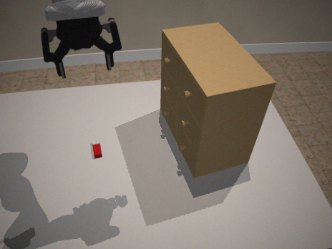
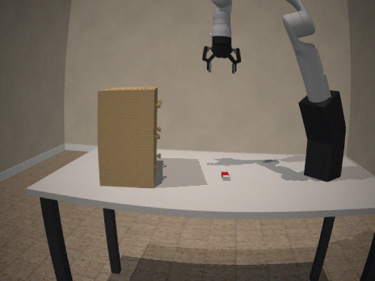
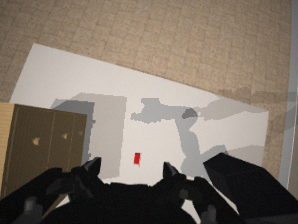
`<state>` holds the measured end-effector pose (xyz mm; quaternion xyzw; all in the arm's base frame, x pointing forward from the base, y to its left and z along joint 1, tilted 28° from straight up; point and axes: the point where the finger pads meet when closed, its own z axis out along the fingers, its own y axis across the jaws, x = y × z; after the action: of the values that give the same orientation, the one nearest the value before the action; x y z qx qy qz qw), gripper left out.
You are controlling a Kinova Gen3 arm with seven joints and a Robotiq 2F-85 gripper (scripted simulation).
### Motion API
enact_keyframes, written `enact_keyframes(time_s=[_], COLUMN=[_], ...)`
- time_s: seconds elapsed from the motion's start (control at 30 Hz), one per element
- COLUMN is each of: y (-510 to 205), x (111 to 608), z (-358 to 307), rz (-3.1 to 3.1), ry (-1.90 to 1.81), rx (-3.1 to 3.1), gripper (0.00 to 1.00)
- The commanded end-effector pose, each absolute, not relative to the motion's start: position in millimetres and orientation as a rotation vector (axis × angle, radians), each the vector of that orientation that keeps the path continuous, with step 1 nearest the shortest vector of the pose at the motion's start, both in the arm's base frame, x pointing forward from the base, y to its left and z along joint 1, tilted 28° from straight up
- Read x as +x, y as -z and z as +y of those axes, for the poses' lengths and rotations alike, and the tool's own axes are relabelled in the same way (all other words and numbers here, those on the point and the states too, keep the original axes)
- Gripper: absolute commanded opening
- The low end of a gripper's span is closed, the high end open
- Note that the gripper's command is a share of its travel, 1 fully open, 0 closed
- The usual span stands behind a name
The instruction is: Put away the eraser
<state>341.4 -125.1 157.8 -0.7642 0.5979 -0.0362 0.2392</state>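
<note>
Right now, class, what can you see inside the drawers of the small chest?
Nothing: every drawer of the chest is pushed in, showing only fronts and knobs. Their contents are covered. The red eraser lies on the table.

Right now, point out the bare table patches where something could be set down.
Free: the wide stretch between the red eraser and the arm's black base, and the strip between eraser and chest. Keep the chest's knobbed front free for drawers. The open gripper hangs high, blocking nothing.
</note>
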Motion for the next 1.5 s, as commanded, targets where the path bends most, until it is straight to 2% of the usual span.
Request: enact_keyframes(time_s=[0.0,0.67,1.47], y=[-154.3,-127.9,-83.7], x=[344.4,364.0,396.9], z=[-119.9,-107.1,-85.6], rz=[1.589,1.15,0.316], ry=[0.102,0.231,0.432], rx=[-2.123,-2.408,-2.707], gripper=[1.0,1.0,1.0])
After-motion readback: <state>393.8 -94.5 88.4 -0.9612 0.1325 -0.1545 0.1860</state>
